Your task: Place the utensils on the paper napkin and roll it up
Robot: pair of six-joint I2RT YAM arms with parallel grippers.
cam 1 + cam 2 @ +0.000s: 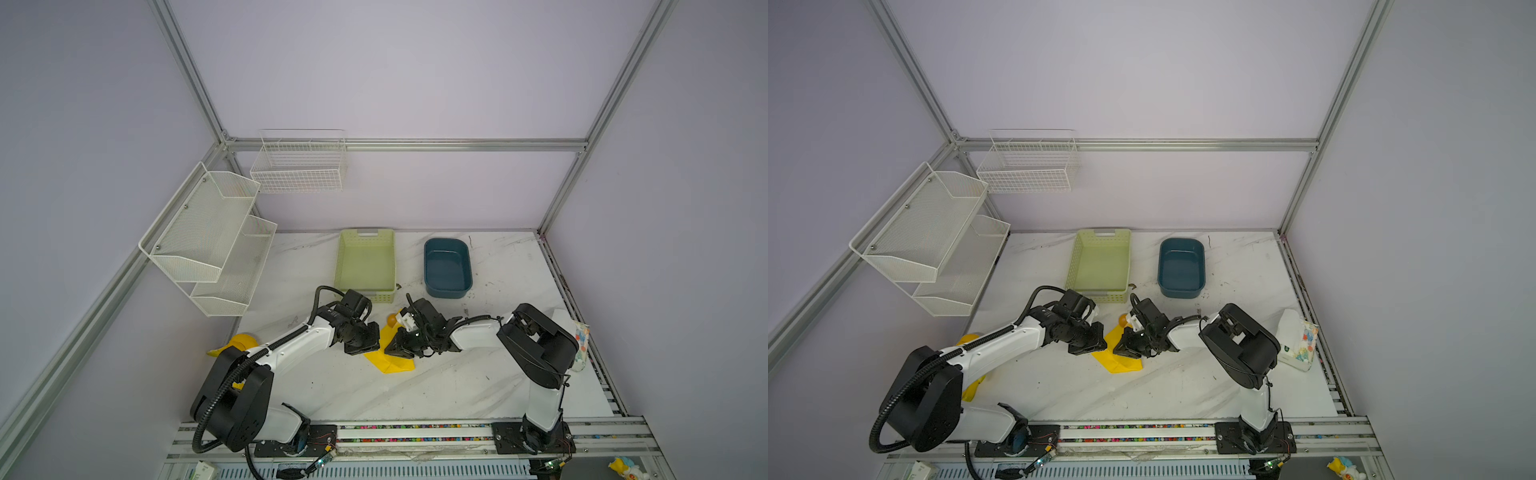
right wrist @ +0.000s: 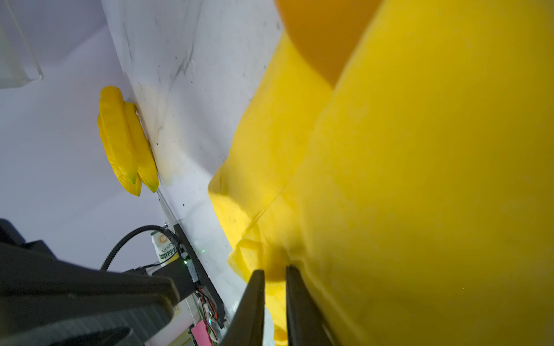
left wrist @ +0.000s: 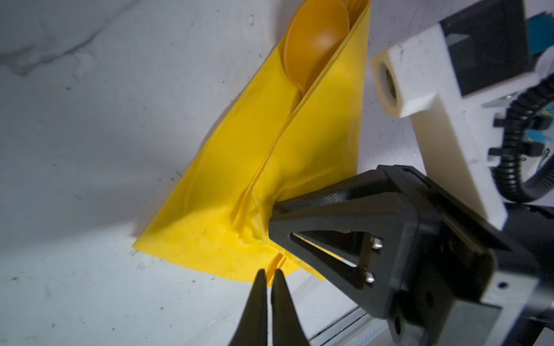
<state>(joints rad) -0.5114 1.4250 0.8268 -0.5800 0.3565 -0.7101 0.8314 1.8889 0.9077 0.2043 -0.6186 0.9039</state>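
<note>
Paper napkin (image 1: pixel 392 363) lies on the worktop (image 1: pixel 415 395) between the two arms. It sits on the near side of the green basket (image 1: pixel 341 257) and apart from it. It is not flat: it is folded over lengthwise into a long wedge, and both top views show its near end past the arms and its far end between them.

Utensils: the round orange bowl of the spoon (image 3: pixel 314 45) pokes out of the narrow end of the fold, the end toward the basket. The handle runs down under the paper. I cannot make out the fork or the knife, since the napkin covers whatever else is inside.

Left hand (image 3: pixel 269 277): jaws almost together, tips nipping a thin folded edge at the wide end of the napkin.

Right hand (image 2: pixel 275 271): jaws narrow, with yellow paper bunched between the tips. In the left wrist view the creases in the napkin run toward its fingers. Both hands work the same wide end, close beside each other.

Blue tub (image 1: pixel 446 240) stands just right of the basket. The banana toy (image 2: pixel 120 134) lies at the worktop's left edge, well apart from the napkin.
</note>
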